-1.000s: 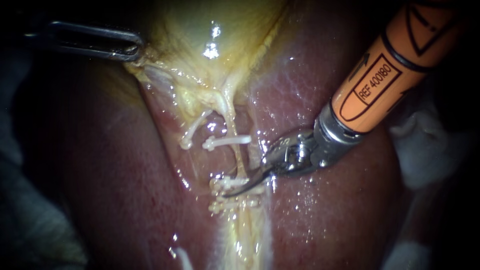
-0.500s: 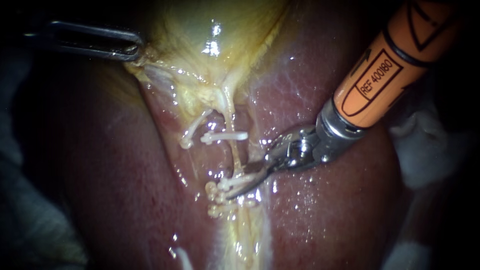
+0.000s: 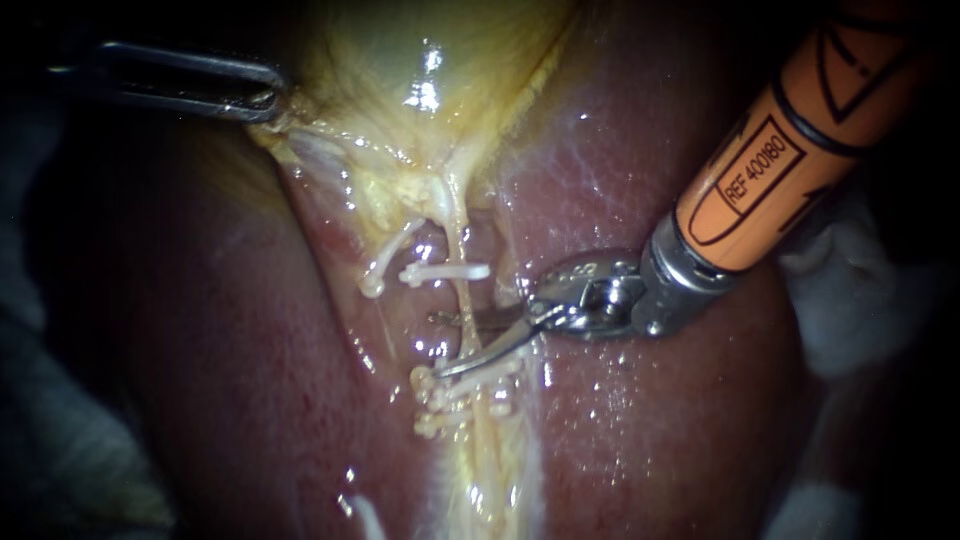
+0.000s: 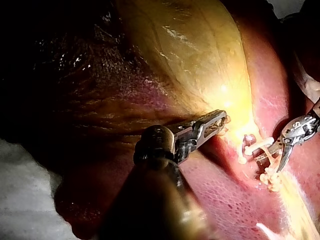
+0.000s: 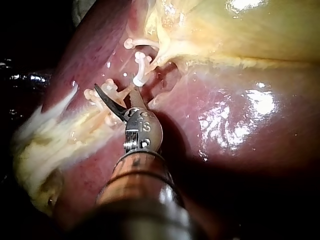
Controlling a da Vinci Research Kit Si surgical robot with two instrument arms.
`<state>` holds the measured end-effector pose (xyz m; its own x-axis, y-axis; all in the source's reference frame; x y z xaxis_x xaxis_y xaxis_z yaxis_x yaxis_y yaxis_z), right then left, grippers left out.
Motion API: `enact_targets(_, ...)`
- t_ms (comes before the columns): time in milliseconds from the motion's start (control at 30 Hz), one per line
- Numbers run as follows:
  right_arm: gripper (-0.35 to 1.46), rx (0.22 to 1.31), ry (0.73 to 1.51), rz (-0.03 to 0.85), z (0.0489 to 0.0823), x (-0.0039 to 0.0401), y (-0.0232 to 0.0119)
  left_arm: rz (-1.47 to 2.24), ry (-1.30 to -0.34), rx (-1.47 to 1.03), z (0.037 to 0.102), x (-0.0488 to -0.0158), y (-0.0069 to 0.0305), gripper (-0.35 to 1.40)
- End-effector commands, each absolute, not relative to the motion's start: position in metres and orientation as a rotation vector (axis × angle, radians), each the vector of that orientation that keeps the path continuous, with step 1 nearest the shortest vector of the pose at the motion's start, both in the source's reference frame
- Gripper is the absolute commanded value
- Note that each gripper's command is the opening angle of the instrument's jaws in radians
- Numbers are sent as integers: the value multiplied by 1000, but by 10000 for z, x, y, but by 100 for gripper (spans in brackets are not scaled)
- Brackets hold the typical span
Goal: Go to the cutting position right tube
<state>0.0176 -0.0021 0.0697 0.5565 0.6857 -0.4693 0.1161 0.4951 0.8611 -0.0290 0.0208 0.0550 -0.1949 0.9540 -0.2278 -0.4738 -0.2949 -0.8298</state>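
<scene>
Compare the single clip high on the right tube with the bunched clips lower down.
The upper clip is alone; the lower clips are bunched together. The upper clip lies on the gallbladder side of the right instrument; the lower clips lie on the other side, close against it. Both are white and cross the right tube.

The right tube [image 3: 462, 300], a thin, pale yellow, glistening strand stretched taut from the gallbladder [image 3: 400, 60], runs crosswise through the gap between the open curved jaws of the right instrument [image 3: 436, 345], with one white clip [image 3: 445, 272] just above the jaws and further clips [image 3: 445, 395] bunched just beneath them.
</scene>
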Motion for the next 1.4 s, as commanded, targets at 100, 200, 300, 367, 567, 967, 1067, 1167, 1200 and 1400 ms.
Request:
enact_targets(100, 145, 1030, 968, 421, 697, 182, -21, 1706, -754, -927, 550, -290, 208, -35)
enact_targets(200, 144, 1040, 998, 431, 697, 190, -20, 1706, -754, -927, 550, -290, 208, -35)
enact_targets(300, 144, 1048, 1026, 439, 699, 199, -20, 1706, -754, -927, 550, -290, 208, -35)
enact_targets(367, 144, 1051, 1037, 442, 699, 203, -21, 1706, -755, -927, 550, -290, 208, -35)
enact_targets(567, 135, 1052, 1061, 440, 704, 210, -26, 1706, -755, -927, 549, -290, 208, -35)
enact_targets(967, 130, 1034, 1163, 390, 708, 218, -33, 1706, -752, -927, 549, -289, 208, -35)
enact_targets(1067, 127, 1053, 1199, 396, 697, 216, -33, 1706, -752, -927, 549, -289, 209, -35)
enact_targets(1167, 127, 1065, 1213, 391, 685, 216, -32, 1706, -752, -927, 549, -289, 209, -35)
enact_targets(1200, 127, 1071, 1218, 390, 681, 216, -32, 1706, -752, -927, 549, -289, 209, -35)
enact_targets(1400, 127, 1094, 1243, 386, 662, 217, -26, 1706, -752, -927, 549, -289, 209, -35)
